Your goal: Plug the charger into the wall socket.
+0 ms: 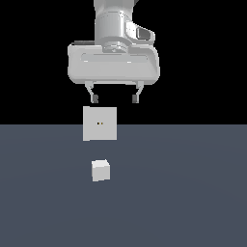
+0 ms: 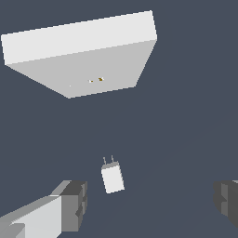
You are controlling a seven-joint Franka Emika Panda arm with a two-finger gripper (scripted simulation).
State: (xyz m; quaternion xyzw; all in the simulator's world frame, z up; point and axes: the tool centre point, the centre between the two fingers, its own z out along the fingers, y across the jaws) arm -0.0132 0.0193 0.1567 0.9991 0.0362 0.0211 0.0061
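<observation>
The charger [image 1: 101,170] is a small white cube resting on the grey floor; in the wrist view the charger [image 2: 112,177] shows two thin prongs pointing toward the wall socket. The wall socket [image 1: 99,123] is a flat upright white panel with two tiny yellowish dots at its centre, standing behind the charger; the wrist view shows the wall socket [image 2: 86,58] as a thick slab. My gripper [image 1: 115,99] hangs open high above both, nothing between its fingers. In the wrist view the gripper [image 2: 153,200] straddles the charger from above, with both fingers [image 2: 69,204] showing.
A flat grey floor [image 1: 193,193] spreads all around, with a black background behind it.
</observation>
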